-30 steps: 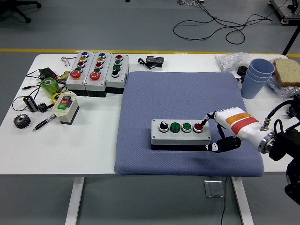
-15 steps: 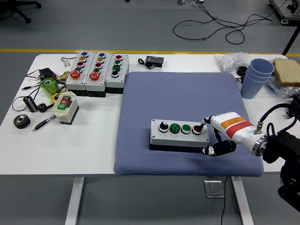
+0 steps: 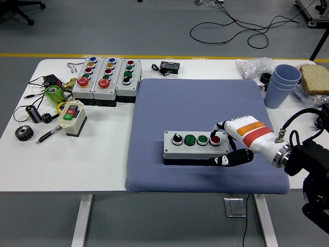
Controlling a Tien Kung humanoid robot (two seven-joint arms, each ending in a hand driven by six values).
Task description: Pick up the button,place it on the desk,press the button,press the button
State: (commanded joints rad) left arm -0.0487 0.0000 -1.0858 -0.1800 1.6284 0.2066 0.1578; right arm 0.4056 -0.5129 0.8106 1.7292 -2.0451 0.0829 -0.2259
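Resting on quilted blue pad (image 3: 205, 103): grey rectangular button box (image 3: 196, 146); fingers (image 3: 220, 126) touching round red button (image 3: 215, 139)

A single head view covers the scene. The camera sits high on the robot's side and faces forward and down over the white worktop (image 3: 103, 170). The near edge runs across the lower part of the frame; grey floor (image 3: 154, 31) with a yellow line (image 3: 77, 55) fills the top. The whole worktop is seen from moderate range. The right arm (image 3: 303, 159) enters from the right edge.
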